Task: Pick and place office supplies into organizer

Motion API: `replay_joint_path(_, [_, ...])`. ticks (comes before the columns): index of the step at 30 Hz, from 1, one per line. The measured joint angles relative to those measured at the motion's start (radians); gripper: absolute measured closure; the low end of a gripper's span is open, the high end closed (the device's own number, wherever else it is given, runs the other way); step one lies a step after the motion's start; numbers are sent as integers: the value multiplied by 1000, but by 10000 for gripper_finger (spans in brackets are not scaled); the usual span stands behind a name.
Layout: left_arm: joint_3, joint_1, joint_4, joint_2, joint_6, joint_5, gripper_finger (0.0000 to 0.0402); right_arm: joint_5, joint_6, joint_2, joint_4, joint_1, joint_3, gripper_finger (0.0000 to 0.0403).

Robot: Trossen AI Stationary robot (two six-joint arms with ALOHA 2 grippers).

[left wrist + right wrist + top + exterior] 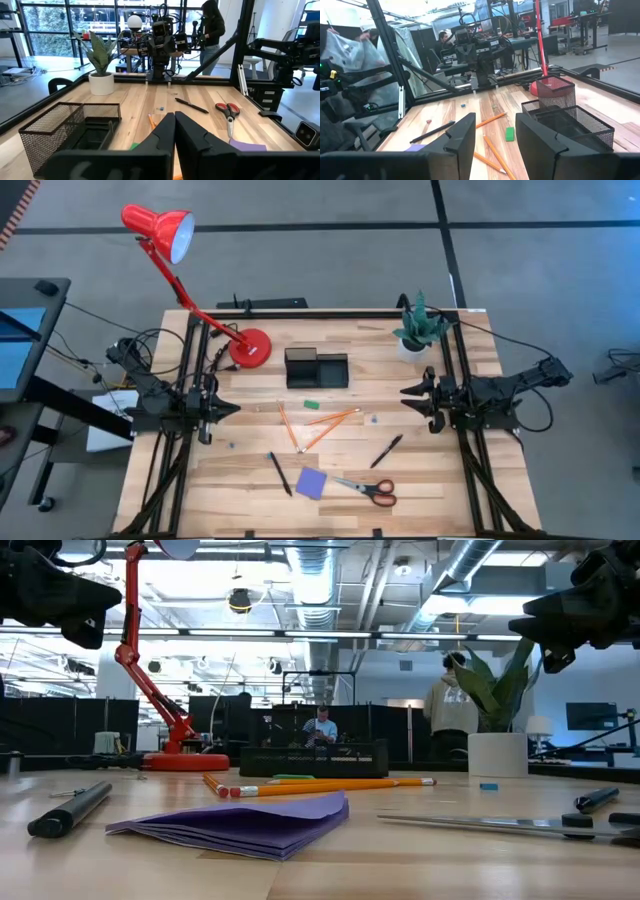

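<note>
The black mesh organizer [317, 368] stands at the table's far middle. In front of it lie a green eraser [310, 403], orange pencils [330, 420], two black pens [279, 473] [386, 450], a purple notepad [311, 483] and red-handled scissors [368, 489], all flat on the wood. My left gripper [228, 409] hovers shut at the table's left side, pointing toward the middle. My right gripper [410, 393] hovers open at the right side, facing it. In the right wrist view the eraser [509, 133] and pencils [490, 120] lie beyond the open fingers [465, 131].
A red desk lamp stands on its round base [250, 348] left of the organizer. A potted plant [417, 330] sits at the far right corner. Black frame rails run along both table sides. People stand in the room beyond the table.
</note>
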Motion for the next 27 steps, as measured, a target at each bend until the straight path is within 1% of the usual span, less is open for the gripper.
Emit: replay_joint_path(27, [0, 0, 0, 0, 6, 0, 401, 0, 0, 0, 0, 0, 0, 270])
